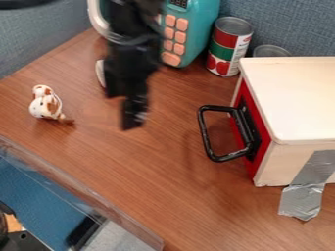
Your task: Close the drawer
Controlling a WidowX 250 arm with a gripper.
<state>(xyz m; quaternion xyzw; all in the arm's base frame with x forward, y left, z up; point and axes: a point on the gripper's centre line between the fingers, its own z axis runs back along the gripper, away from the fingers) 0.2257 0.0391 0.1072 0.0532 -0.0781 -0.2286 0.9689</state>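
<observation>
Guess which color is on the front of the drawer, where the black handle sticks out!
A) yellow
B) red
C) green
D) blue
B, because the drawer front behind the black handle is red.

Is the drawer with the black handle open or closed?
Closed: its red front sits against the wooden box; just the handle sticks out.
</observation>
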